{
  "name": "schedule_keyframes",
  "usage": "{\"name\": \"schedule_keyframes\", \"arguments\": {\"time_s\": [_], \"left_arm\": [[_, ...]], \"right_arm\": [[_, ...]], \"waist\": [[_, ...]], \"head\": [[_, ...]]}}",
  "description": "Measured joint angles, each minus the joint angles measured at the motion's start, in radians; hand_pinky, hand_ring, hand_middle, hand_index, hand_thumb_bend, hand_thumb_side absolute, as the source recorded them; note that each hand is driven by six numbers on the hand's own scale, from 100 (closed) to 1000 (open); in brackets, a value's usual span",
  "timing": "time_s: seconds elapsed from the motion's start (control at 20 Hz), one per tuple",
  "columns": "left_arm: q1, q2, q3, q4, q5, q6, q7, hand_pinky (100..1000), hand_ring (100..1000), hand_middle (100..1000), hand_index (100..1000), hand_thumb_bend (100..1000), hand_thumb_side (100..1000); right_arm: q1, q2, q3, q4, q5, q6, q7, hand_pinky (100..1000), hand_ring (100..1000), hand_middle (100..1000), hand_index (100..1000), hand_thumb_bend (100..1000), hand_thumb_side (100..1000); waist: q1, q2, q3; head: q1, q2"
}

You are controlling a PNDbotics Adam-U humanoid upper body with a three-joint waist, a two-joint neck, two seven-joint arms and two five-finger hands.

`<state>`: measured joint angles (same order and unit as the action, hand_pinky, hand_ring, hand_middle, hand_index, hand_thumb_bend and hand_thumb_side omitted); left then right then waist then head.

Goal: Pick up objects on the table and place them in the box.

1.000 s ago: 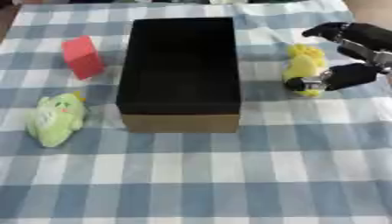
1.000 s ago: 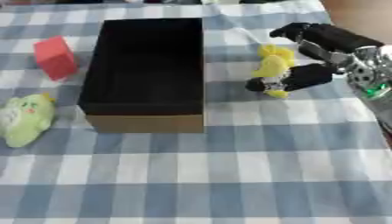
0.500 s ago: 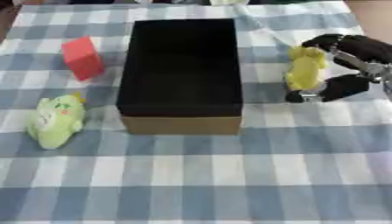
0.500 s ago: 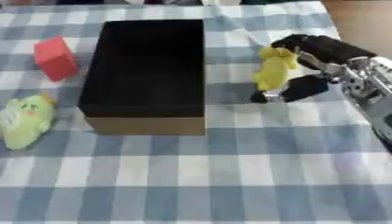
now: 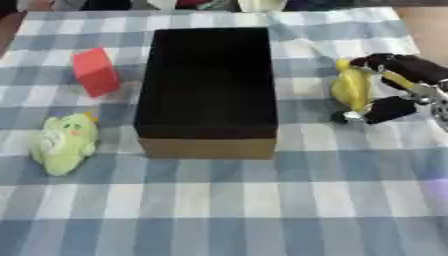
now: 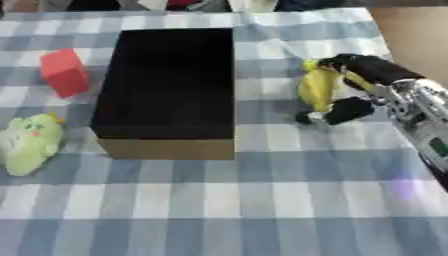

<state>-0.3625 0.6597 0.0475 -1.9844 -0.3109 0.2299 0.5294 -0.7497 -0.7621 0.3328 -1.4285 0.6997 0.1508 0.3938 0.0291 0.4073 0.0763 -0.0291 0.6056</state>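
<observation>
A black box (image 5: pixel 210 85) with cardboard sides stands open in the middle of the checked tablecloth. Right of it lies a yellow toy (image 5: pixel 351 89). My right hand (image 6: pixel 367 82) reaches in from the right, fingers curled over the toy's far side and thumb at its near end, closing round it. A red block (image 5: pixel 94 72) stands left of the box. A green plush toy (image 5: pixel 63 143) lies at the near left. My left hand shows in no view.
The blue and white checked cloth (image 5: pixel 245 210) covers the table. Some objects (image 5: pixel 254 4) sit along the far edge, too blurred to make out. The bare table edge (image 6: pixel 411 35) shows at the far right.
My right hand has drawn in round the yellow toy, its fingers closing over the top and thumb coming in below. The toy has shifted slightly. The other objects stay put.
</observation>
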Motion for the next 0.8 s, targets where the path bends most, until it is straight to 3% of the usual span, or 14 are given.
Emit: {"name": "schedule_keyframes", "arguments": {"time_s": [0.15, 0.3, 0.4, 0.45, 0.55, 0.6, 0.8], "left_arm": [[0.0, 0.0, 0.0, 0.0, 0.002, 0.0, 0.0, 722, 922, 846, 858, 148, 1000], [0.0, 0.0, 0.0, 0.0, 0.003, -0.001, 0.0, 723, 922, 845, 857, 146, 1000], [0.0, 0.0, 0.0, 0.0, 0.003, -0.001, 0.001, 723, 922, 845, 857, 145, 1000], [0.0, 0.0, 0.0, 0.0, 0.003, -0.001, 0.001, 724, 922, 844, 857, 143, 1000], [0.0, 0.0, 0.0, 0.0, 0.003, -0.001, 0.0, 724, 922, 844, 857, 142, 1000], [0.0, 0.0, 0.0, 0.0, 0.003, -0.001, 0.0, 724, 923, 844, 857, 140, 1000], [0.0, 0.0, 0.0, 0.0, 0.003, -0.003, -0.002, 724, 922, 842, 856, 137, 1000]], "right_arm": [[0.0, 0.0, 0.0, 0.0, -0.007, 0.003, -0.005, 887, 909, 881, 922, 577, 655], [0.002, 0.0, 0.001, -0.009, -0.02, 0.008, -0.016, 883, 905, 866, 902, 402, 672], [0.002, 0.0, 0.001, -0.019, -0.033, 0.014, -0.023, 884, 907, 866, 900, 368, 676], [0.002, 0.0, 0.001, -0.024, -0.038, 0.018, -0.027, 883, 905, 856, 888, 248, 668], [0.002, 0.0, 0.001, -0.033, -0.048, 0.027, -0.036, 882, 902, 848, 880, 187, 638], [0.003, 0.0, 0.001, -0.036, -0.051, 0.031, -0.041, 883, 903, 850, 880, 116, 595], [0.003, -0.001, 0.001, -0.041, -0.059, 0.046, -0.055, 886, 902, 846, 876, 100, 524]], "waist": [[0.0, 0.0, 0.0], [0.0, 0.0, 0.0], [0.0, 0.0, 0.0], [0.0, 0.0, 0.0], [0.0, 0.0, 0.0], [0.0, 0.0, 0.0], [-0.001, 0.0, -0.001]], "head": [[0.0, -0.001], [0.001, -0.001], [0.001, -0.001], [0.002, -0.001], [0.003, -0.001], [0.004, -0.001], [0.007, -0.001]]}}
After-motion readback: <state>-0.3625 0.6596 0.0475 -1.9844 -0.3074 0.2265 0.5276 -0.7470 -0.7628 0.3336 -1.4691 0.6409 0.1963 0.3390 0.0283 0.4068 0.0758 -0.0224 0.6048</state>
